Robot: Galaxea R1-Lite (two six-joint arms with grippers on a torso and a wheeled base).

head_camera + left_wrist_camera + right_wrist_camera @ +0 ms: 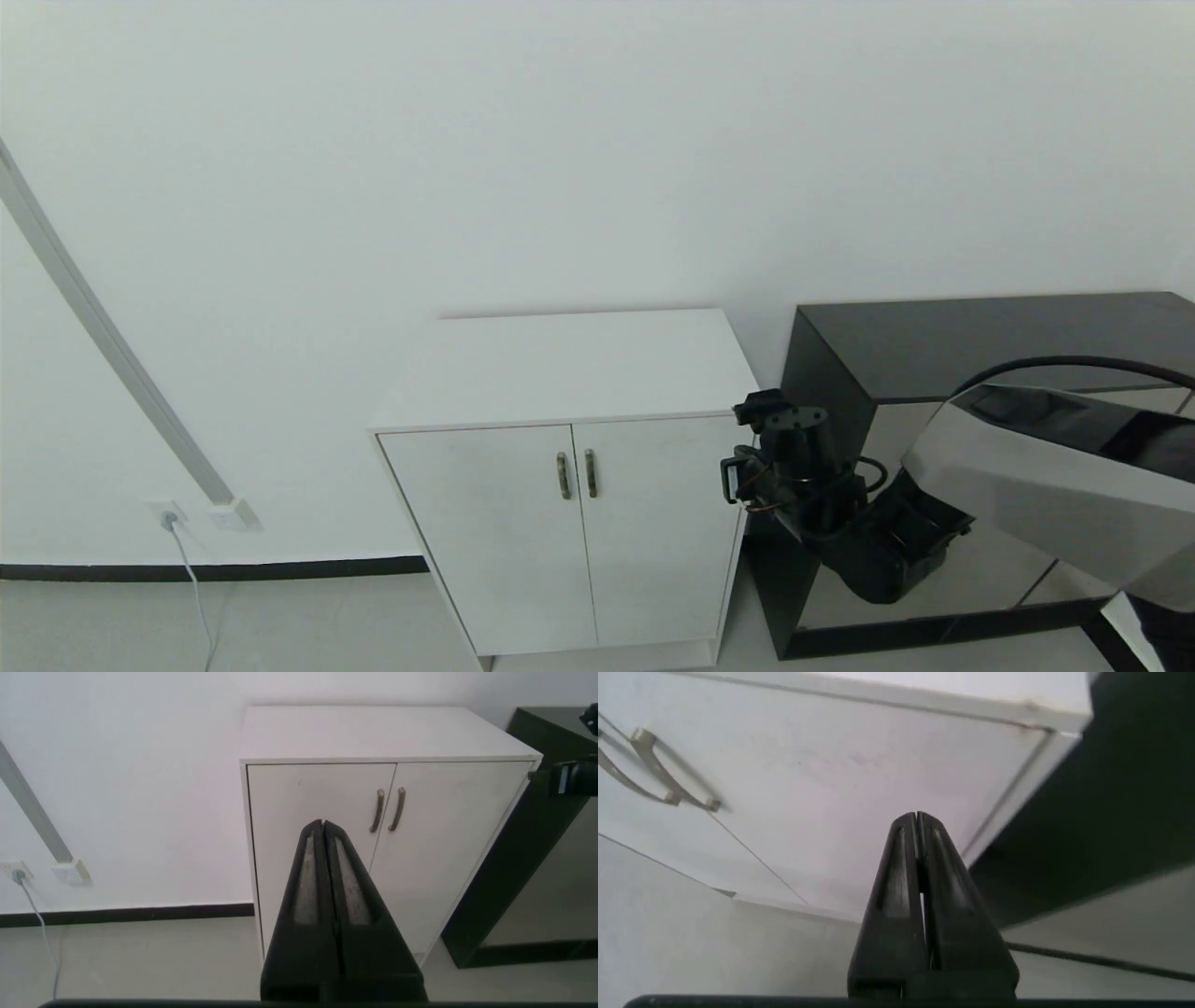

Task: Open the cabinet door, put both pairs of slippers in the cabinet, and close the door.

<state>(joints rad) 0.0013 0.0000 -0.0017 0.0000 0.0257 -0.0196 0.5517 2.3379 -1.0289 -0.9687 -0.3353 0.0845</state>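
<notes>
The white cabinet (560, 369) is seen against the wall with both doors shut, and its two handles (577, 474) are placed side by side at the middle. A black stand (934, 341) is set just beside it on the right. The right gripper (918, 819) is held near the outer edge of the right door, its fingers pressed together. The left gripper (322, 824) is held farther back, facing the doors, with fingers together and nothing between them.
</notes>
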